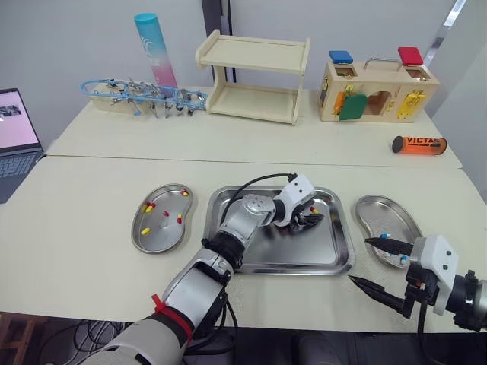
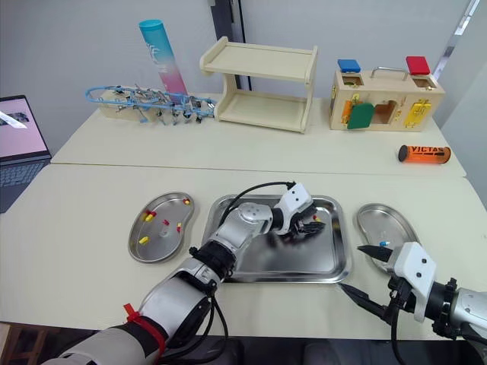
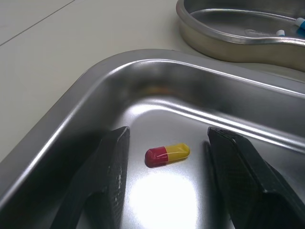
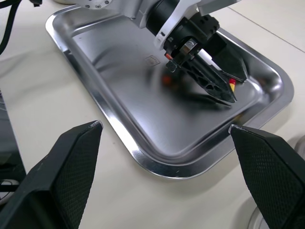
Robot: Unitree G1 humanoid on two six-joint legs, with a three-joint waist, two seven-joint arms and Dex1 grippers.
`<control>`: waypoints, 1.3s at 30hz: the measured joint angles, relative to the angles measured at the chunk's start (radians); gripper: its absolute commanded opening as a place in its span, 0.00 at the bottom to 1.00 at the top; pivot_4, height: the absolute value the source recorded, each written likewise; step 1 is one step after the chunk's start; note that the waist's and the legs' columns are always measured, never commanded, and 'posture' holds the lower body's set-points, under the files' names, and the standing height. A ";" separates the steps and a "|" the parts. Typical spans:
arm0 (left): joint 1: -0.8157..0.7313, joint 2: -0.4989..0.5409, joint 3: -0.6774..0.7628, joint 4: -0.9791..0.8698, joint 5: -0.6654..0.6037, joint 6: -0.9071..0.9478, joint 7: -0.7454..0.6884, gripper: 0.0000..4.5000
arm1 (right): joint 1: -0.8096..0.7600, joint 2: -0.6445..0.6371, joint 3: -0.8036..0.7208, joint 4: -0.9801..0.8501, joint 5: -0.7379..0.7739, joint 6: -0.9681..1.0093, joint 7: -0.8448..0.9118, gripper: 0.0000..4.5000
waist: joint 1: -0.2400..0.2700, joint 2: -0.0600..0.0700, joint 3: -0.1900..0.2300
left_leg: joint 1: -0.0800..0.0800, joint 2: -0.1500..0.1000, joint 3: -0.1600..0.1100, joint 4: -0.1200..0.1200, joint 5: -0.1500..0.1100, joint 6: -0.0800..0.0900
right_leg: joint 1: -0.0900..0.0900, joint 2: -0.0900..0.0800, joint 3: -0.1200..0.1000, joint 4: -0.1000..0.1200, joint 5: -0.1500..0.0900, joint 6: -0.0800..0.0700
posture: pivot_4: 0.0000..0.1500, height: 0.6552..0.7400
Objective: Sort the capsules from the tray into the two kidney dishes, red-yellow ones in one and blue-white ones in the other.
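Note:
My left gripper [image 1: 310, 218] reaches into the right part of the steel tray [image 1: 304, 251]. It is open, and one red-yellow capsule [image 3: 167, 154] lies on the tray floor between its fingers, untouched. The left kidney dish [image 1: 161, 242] holds several red-yellow capsules [image 1: 145, 230]. Blue-white capsules [image 1: 385, 236] lie in the right kidney dish [image 1: 384, 215]. My right gripper [image 1: 358, 260] hovers open and empty near the table's front edge, between the tray's front right corner and the right dish.
A laptop [image 1: 15, 137] sits at the far left. Along the back stand a tool rack [image 1: 144, 97], a tall tube [image 1: 156, 49], a wooden shelf [image 1: 255, 76] and a wooden latch box [image 1: 377, 91]. An orange can [image 1: 418, 144] lies at back right.

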 measured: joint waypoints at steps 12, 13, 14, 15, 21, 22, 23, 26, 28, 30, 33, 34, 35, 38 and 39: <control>-0.001 -0.007 0.018 0.020 0.021 -0.020 -0.023 0.40 | -0.007 0.000 -0.015 0.000 -0.001 0.009 -0.024 1.00 | 0.000 0.000 0.000 | 0.000 0.000 0.000 0.000 0.000 0.000 | 0.000 0.000 0.000 0.000 0.000 0.000 | 1.00 1.00; 0.000 -0.005 0.019 0.019 0.022 -0.020 -0.026 0.33 | -0.009 -0.001 -0.015 0.000 -0.001 0.011 -0.026 1.00 | 0.000 0.000 0.000 | 0.000 0.000 0.000 0.000 0.000 0.000 | 0.000 0.000 0.000 0.000 0.000 0.000 | 1.00 1.00; 0.001 -0.003 0.020 0.017 0.023 -0.020 -0.030 0.26 | -0.012 -0.002 -0.014 0.000 -0.001 0.014 -0.027 1.00 | 0.000 0.000 0.000 | 0.000 0.000 0.000 0.000 0.000 0.000 | 0.000 0.000 0.000 0.000 0.000 0.000 | 1.00 1.00; 0.004 -0.001 0.020 0.014 0.023 -0.020 -0.036 0.19 | -0.016 -0.003 -0.014 0.000 -0.001 0.017 -0.029 1.00 | 0.000 0.000 0.000 | 0.000 0.000 0.000 0.000 0.000 0.000 | 0.000 0.000 0.000 0.000 0.000 0.000 | 1.00 1.00; 0.027 0.006 0.026 -0.014 0.023 -0.019 -0.057 0.00 | -0.040 -0.009 -0.004 0.000 0.001 0.032 -0.036 1.00 | 0.000 0.000 0.000 | 0.000 0.000 0.000 0.000 0.000 0.000 | 0.001 0.000 0.000 0.000 0.000 0.000 | 1.00 1.00; 0.032 0.011 0.025 -0.022 0.024 -0.018 -0.063 0.00 | -0.043 -0.010 0.000 0.000 0.001 0.034 -0.039 1.00 | 0.000 0.000 0.000 | 0.001 0.000 0.000 0.000 0.000 0.000 | 0.001 0.000 0.000 0.000 0.000 0.000 | 1.00 1.00; 0.038 0.013 0.025 -0.031 0.024 -0.017 -0.066 0.00 | -0.044 -0.010 0.002 0.000 0.001 0.035 -0.039 1.00 | 0.000 0.000 0.000 | 0.001 0.000 0.000 0.000 0.000 -0.001 | 0.001 0.000 0.000 0.000 0.000 0.000 | 1.00 1.00; 0.065 0.031 0.025 -0.080 0.022 -0.007 -0.085 0.00 | -0.050 -0.011 0.004 0.000 0.001 0.036 -0.039 1.00 | -0.002 0.000 0.000 | 0.001 0.000 0.000 0.000 0.000 -0.001 | 0.000 0.000 0.000 0.000 0.000 0.000 | 1.00 1.00; 0.083 0.054 0.027 -0.129 0.017 0.016 -0.091 0.00 | -0.055 -0.013 0.005 0.000 0.001 0.036 -0.039 1.00 | -0.003 0.000 0.000 | 0.000 0.000 0.000 0.000 0.000 -0.001 | 0.000 0.000 0.000 0.001 0.000 0.000 | 1.00 1.00; 0.098 0.078 0.034 -0.197 0.004 0.042 -0.105 0.00 | -0.061 -0.017 0.006 0.001 0.001 0.037 -0.037 1.00 | -0.003 0.000 0.000 | 0.000 0.000 -0.001 0.000 0.000 -0.001 | 0.000 0.000 0.000 0.001 0.000 0.000 | 1.00 1.00; 0.136 0.132 0.071 -0.371 -0.038 0.116 -0.116 0.00 | -0.085 -0.024 0.010 0.004 0.002 0.037 -0.024 1.00 | -0.002 0.000 0.000 | 0.000 0.000 -0.001 0.000 0.001 -0.001 | 0.000 0.000 0.000 0.000 0.000 0.000 | 1.00 1.00; 0.148 0.148 0.081 -0.425 -0.056 0.141 -0.124 0.00 | -0.090 -0.029 0.012 0.006 0.003 0.037 -0.019 1.00 | -0.002 0.000 0.000 | 0.000 0.000 -0.001 0.000 0.001 -0.002 | 0.000 0.000 0.000 0.000 0.000 0.000 | 1.00 1.00; 0.162 0.169 0.094 -0.495 -0.076 0.178 -0.129 0.00 | -0.101 -0.035 0.017 0.009 0.003 0.037 -0.015 1.00 | -0.003 0.000 0.000 | 0.000 0.000 -0.001 0.000 0.001 -0.002 | 0.000 0.000 0.000 0.000 0.000 0.000 | 1.00 1.00; 0.208 0.279 0.165 -0.719 -0.150 0.317 -0.134 0.00 | -0.160 -0.055 0.047 0.025 0.010 0.038 0.007 1.00 | -0.012 0.001 -0.001 | 0.002 0.000 -0.001 0.000 0.001 -0.002 | 0.000 0.000 0.000 0.001 0.000 0.000 | 1.00 1.00; 0.225 0.320 0.196 -0.780 -0.168 0.357 -0.130 0.00 | -0.179 -0.059 0.058 0.029 0.014 0.039 0.016 1.00 | -0.014 0.001 -0.001 | 0.001 0.000 -0.001 -0.001 0.002 -0.002 | 0.000 0.000 0.000 0.001 0.000 0.000 | 1.00 1.00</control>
